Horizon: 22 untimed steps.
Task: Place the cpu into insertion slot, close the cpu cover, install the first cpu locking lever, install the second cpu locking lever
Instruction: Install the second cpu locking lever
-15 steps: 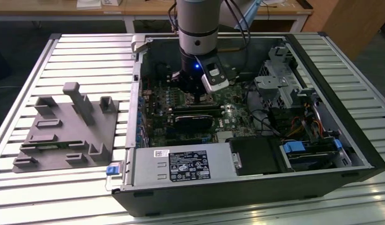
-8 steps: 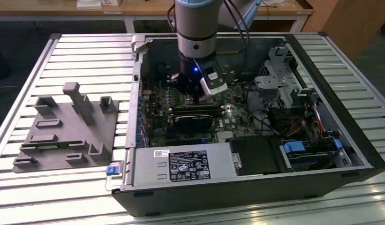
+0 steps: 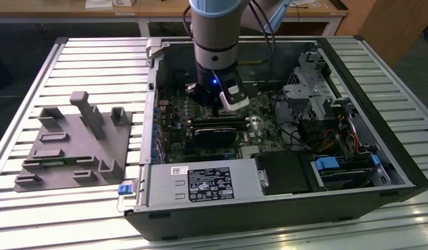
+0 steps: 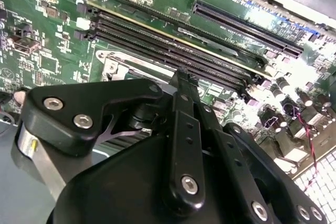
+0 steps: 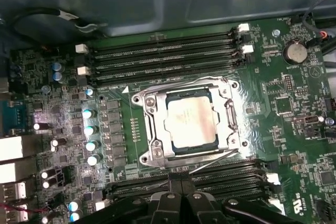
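In the first wrist view the cpu [image 5: 190,121] lies flat in the insertion slot [image 5: 148,129], its dull metallic top facing up. The silver cpu cover [image 5: 231,119] lies down around it like a frame. One thin wire lever [image 5: 178,84] runs along the socket's edge beside the memory slots. A second wire lever [image 5: 215,159] slants along the opposite edge, and its end points at my gripper [image 5: 176,181]. The black fingers are shut together with nothing seen between them. In the second wrist view the gripper [image 4: 184,74] hovers just over the socket frame [image 4: 113,64]. In the exterior view the gripper [image 3: 221,109] reaches down into the open computer case.
Long black memory slots [image 5: 163,51] flank the socket on one side and more slots [image 5: 220,179] on the other. Capacitors [image 5: 90,129] and a coin battery [image 5: 295,52] stand nearby. The case holds a power supply [image 3: 203,183] and drive bay [image 3: 339,172]. A grey fixture [image 3: 74,146] sits at the exterior view's left.
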Each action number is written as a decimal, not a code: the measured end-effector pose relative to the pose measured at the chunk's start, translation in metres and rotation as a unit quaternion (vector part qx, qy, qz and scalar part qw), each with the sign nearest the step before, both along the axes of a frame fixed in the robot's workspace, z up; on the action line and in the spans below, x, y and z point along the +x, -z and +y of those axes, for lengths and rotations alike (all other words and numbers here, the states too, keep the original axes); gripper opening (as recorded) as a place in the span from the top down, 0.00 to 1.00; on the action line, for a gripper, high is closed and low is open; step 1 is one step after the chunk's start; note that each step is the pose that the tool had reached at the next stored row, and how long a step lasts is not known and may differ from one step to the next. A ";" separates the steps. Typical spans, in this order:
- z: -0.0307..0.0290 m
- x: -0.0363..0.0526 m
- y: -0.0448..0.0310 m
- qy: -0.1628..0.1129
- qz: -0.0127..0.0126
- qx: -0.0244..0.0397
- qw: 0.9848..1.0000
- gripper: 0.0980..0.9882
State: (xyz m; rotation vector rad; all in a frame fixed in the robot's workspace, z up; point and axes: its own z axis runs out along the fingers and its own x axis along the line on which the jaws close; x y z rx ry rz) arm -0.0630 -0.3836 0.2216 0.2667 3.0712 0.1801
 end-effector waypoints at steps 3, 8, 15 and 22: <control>-0.0029 -0.0013 0.0010 -0.001 0.000 0.009 1.000 0.99; -0.0057 -0.0032 0.0029 -0.003 0.000 0.029 1.000 0.99; -0.0137 -0.0039 0.0078 -0.006 0.000 0.047 0.999 0.99; -0.0213 -0.0059 0.0123 -0.007 0.000 0.071 0.997 0.99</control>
